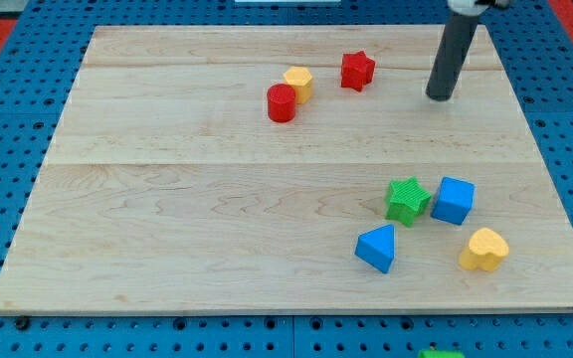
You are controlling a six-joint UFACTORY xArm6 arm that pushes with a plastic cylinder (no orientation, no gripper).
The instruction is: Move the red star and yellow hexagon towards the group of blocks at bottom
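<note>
My tip (440, 97), a bare rod grasping nothing, is parked right of the red star (357, 71). The yellow hexagon (298, 82) is left of it, touching a red cylinder (282, 103), far from the near-right group.

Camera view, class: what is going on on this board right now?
A dark rod arm is working a wooden board. My tip rests apart from the red star, to its right. The yellow hexagon touches a red cylinder. Neither has reached the bottom group: green star, blue cube, blue triangle, yellow heart.
</note>
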